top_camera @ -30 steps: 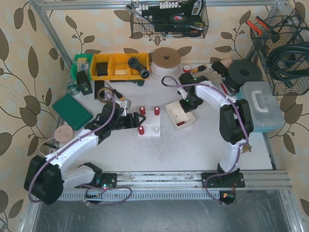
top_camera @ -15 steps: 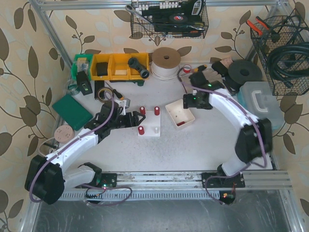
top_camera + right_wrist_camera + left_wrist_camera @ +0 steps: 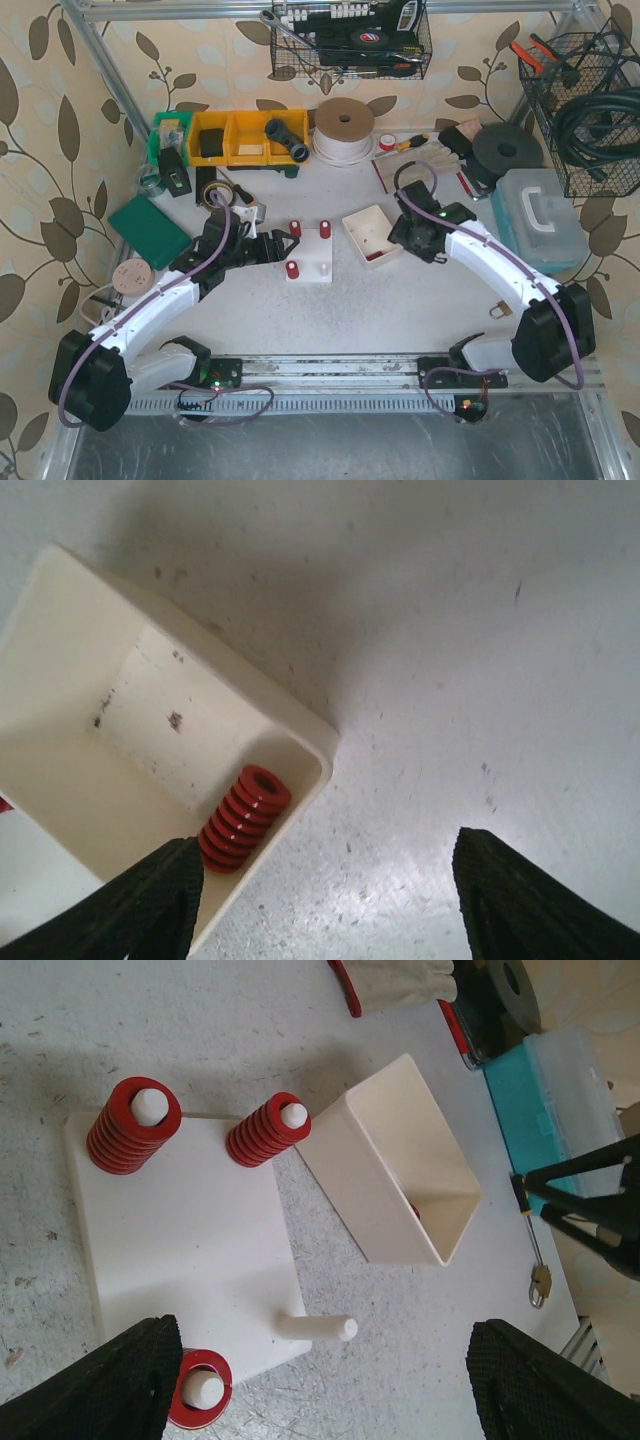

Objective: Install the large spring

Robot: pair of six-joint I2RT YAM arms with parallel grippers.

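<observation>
A white peg plate (image 3: 312,262) (image 3: 180,1230) lies mid-table with red springs on three pegs (image 3: 133,1125) (image 3: 268,1130) (image 3: 200,1392). Its fourth peg (image 3: 315,1326) is bare. A loose red spring (image 3: 243,818) lies on its side in a corner of the white bin (image 3: 372,226) (image 3: 150,720) to the right of the plate. I cannot tell its size against the others. My right gripper (image 3: 330,905) (image 3: 402,238) hovers open over the bin's right edge, its left finger (image 3: 130,905) near the spring, holding nothing. My left gripper (image 3: 330,1390) (image 3: 280,250) stands open and empty above the plate's left side.
A teal case (image 3: 540,220) stands at the right, with a small padlock (image 3: 497,311) near the front right. Yellow bins (image 3: 235,137), a tape roll (image 3: 344,125) and a black disc (image 3: 507,150) line the back. A green pad (image 3: 150,230) lies at the left.
The right arm has swung its elbow out to the right and near. Its wrist has come nearer, from by the bin's back right corner to the bin's right edge. The left arm has hardly moved.
</observation>
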